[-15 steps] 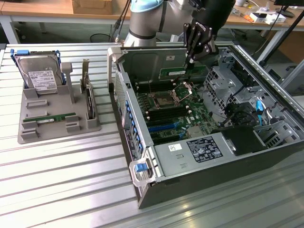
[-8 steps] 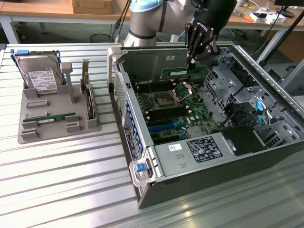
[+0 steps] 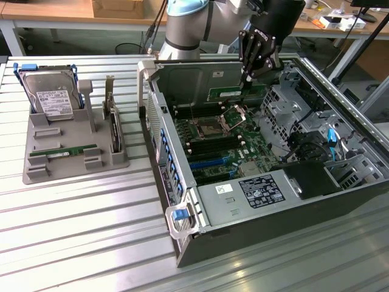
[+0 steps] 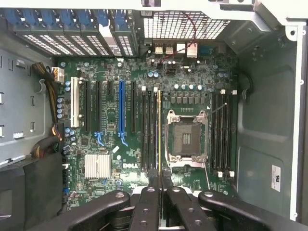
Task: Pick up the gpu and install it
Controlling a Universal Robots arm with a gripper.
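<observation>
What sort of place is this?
Probably a robotics lab or workshop: an open computer case on a slatted metal table, a grey parts tray, and desks behind.

Gripper (image 3: pixel 247 79) is holding a ram stick (image 3: pixel 228 95) over the motherboard (image 3: pixel 213 143) inside the open case (image 3: pixel 243 237). Hard drive (image 3: pixel 51 100) is standing in the grey tray (image 3: pixel 67 173).

1 hard drive (image 3: pixel 53 100) is stood at the grey holder's (image 3: pixel 68 132) corner, 1 dark card (image 3: pixel 114 135) along its edge nearest the open case (image 3: pixel 273 236).
</observation>
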